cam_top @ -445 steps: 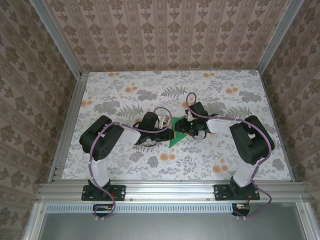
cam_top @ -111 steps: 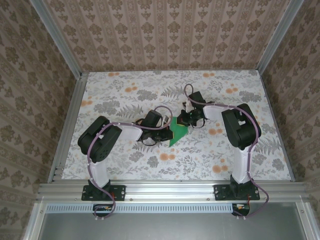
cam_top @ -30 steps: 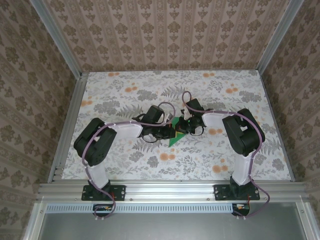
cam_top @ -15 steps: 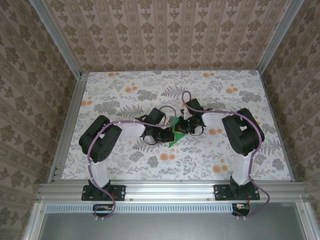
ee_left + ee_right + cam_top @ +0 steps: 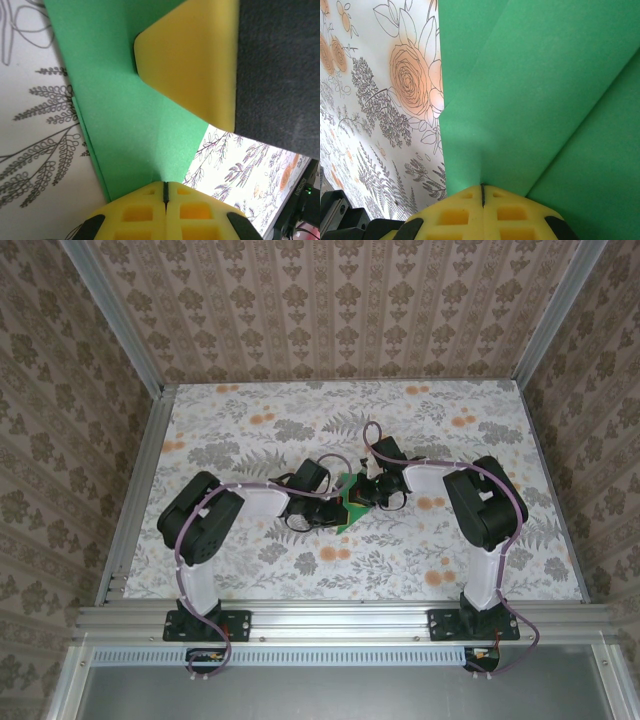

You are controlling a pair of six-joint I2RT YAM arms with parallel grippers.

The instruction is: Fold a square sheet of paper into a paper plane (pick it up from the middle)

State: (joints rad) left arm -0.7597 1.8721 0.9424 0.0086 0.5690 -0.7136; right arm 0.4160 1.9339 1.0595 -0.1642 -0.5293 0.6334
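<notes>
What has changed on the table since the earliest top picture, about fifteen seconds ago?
The left gripper and the right gripper have drawn closer together and moved slightly away from the near edge. The green paper between them, then a broad flat wedge from above, still shows there as a flat wedge. Both grippers are now shut on its edge. The floral table stayed as it was.

- The tabletop (image 5: 250,440) is covered in a pale print of grey ferns and orange flowers.
- Walls (image 5: 330,310) of brown striped wallpaper with a damask motif close in three sides.
- Aluminium posts (image 5: 112,320) rise at the far corners.
- An aluminium rail (image 5: 340,618) runs along the near edge, with a grey panel (image 5: 340,690) below it.
</notes>
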